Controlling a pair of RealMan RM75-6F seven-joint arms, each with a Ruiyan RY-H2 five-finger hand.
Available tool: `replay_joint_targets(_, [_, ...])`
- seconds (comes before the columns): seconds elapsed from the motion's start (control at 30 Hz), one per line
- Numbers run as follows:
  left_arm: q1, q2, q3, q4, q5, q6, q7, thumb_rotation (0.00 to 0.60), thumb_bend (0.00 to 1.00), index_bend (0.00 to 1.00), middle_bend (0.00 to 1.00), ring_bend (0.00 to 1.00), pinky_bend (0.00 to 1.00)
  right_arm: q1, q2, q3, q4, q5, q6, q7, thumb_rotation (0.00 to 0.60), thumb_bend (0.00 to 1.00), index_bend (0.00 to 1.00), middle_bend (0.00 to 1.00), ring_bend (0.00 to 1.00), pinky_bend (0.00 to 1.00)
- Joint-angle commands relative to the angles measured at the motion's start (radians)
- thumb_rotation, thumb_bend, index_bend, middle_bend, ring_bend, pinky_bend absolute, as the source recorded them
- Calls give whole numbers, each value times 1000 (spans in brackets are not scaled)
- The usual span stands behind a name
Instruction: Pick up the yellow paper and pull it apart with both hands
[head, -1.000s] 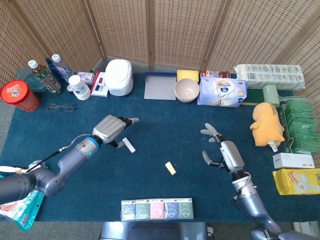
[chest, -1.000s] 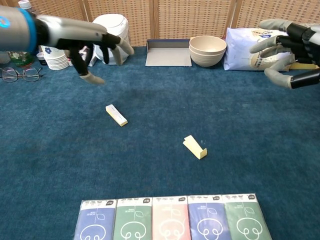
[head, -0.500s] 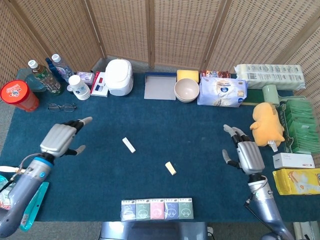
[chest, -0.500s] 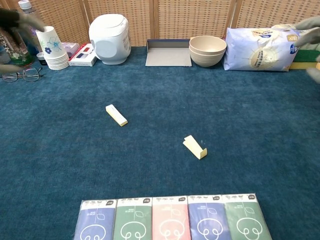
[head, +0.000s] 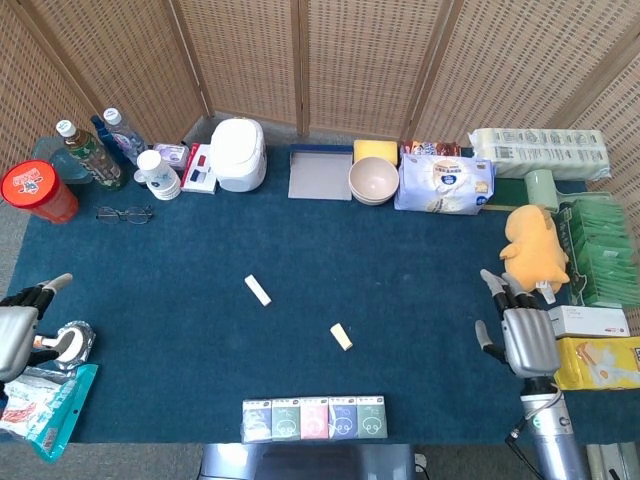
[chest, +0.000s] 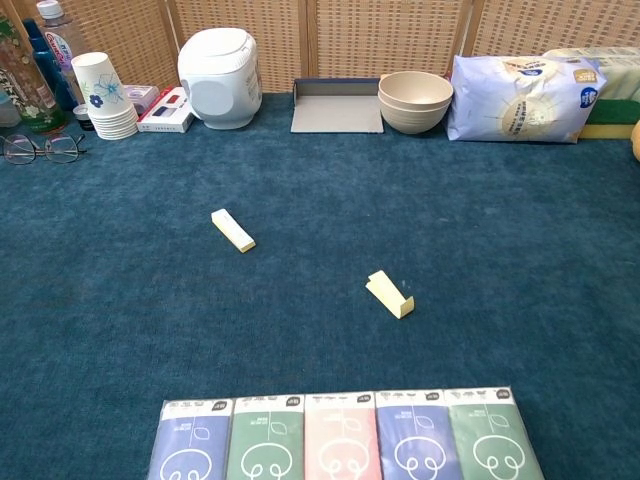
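Change: both hands drawn back to the table's outer edges since a second ago, when they hovered over the middle; gone from the chest view altogether; both paper pieces lying just where they lay.
Left hand (head: 14, 331): at the far left edge of the head view, cut off by the frame; fingers apart, holding nothing; just beside a foil lump (head: 72, 342) and above a teal packet (head: 42, 408).
Left piece (head: 258, 290): pale yellow strip flat on the blue cloth (head: 200, 320), left of centre; also at (chest: 232, 229); well apart from either hand.
Right piece (head: 342, 336): shorter yellow bit, folded up at one end in the chest view (chest: 390, 294); well apart from the left piece.
Right hand (head: 524, 338): near the right edge, back of hand up, fingers spread, empty; just beside a white box (head: 587, 321) and a yellow pouch (head: 602, 362).
Writing: none legible; red lid (head: 32, 184) bears white marks too small to read; cup stack (chest: 104, 97) printed with blue flowers.
Back row: bottles (head: 92, 150), glasses (chest: 42, 148), white cooker (chest: 217, 63), tray (chest: 337, 106), bowls (chest: 415, 100), blue-white bag (chest: 520, 96).
Near edge: five tissue packs (chest: 342, 434) in a row, blue, green, pink, blue, green.
Right side: plush duck (head: 535, 247) just past the right hand.
In the way: nothing lying over either piece.
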Motion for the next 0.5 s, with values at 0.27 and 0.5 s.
replay_joint_targets(0.27, [173, -89, 7, 112, 102, 120, -95, 582, 265, 153, 234, 251, 329, -84, 30, -45, -49, -46, 74, -32, 600, 457, 96, 204, 102, 266])
replay_joint_targets(0.5, [184, -93, -25, 103, 140, 103, -84, 579, 266, 154, 234, 251, 329, -104, 30, -43, -44, -64, 82, -15, 600, 457, 109, 203, 102, 265])
